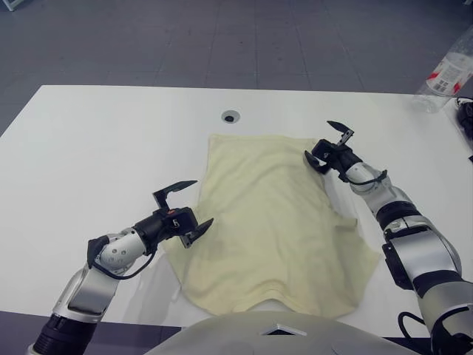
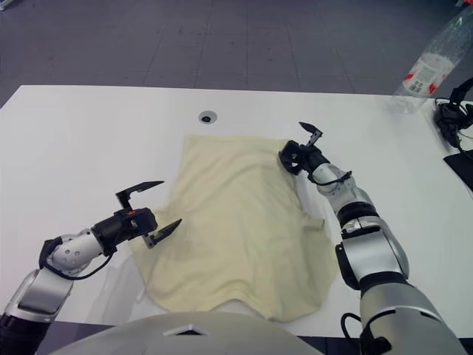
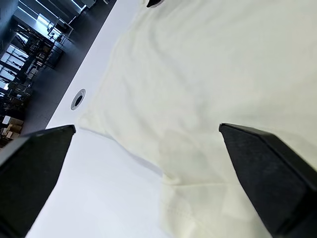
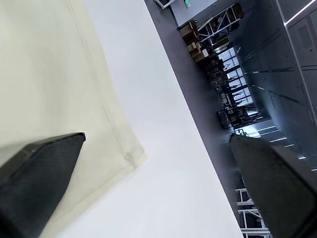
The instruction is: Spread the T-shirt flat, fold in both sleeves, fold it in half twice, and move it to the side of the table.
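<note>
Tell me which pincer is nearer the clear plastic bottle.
Right. The right pincer is at the far right corner of the pale yellow T-shirt, toward the clear plastic bottle; the left pincer is at the shirt's left edge.

The number 5 can be read on the left pincer. A red and white label point(image 2: 423, 75) is seen on the plastic bottle point(image 2: 451, 44) at the far right of the bench point(image 2: 74, 126), but its print cannot be made out.
</note>
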Robot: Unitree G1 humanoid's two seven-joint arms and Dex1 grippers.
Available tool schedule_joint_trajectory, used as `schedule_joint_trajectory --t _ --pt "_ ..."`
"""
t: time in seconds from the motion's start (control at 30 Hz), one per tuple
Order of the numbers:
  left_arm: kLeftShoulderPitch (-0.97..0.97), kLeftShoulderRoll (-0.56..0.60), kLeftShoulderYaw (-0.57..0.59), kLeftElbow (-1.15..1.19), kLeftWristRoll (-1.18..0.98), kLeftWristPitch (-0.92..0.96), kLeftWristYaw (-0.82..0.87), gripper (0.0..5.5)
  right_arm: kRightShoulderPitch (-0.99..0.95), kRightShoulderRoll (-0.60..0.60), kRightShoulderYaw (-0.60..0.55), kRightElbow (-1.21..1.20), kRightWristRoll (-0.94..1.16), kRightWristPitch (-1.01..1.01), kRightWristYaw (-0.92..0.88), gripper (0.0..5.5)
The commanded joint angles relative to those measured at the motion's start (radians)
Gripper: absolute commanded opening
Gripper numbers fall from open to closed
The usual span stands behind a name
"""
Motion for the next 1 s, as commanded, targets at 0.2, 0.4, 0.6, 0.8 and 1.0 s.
schedule_joint_trajectory --t 0.2,0.4,0.6,0.8,1.0 --pt "-0.035 -0.030 0.068 -0.041 -0.011 0.047 0.043 5.40 -0.051 0.008 0.070 0.061 -0.072 0.051 -0.003 5.39" --pt "-0.059 -0.054 0.088 -0.031 -0.013 0.058 0.067 5.40 -0.080 -0.009 0.146 0.096 -0.155 0.081 -0.063 5.39" --pt "-0.071 -0.061 0.087 -0.016 -0.009 0.056 0.067 5.40 -0.105 -0.009 0.159 0.102 -0.169 0.063 -0.155 5.39" --pt "-0.073 -0.064 0.071 0.008 0.016 0.050 0.071 5.40 -0.129 0.015 0.155 0.099 -0.169 0.053 -0.187 5.39" --pt "-0.071 -0.065 0.057 0.015 0.025 0.047 0.070 5.40 -0.147 0.020 0.151 0.107 -0.170 0.053 -0.197 5.39"
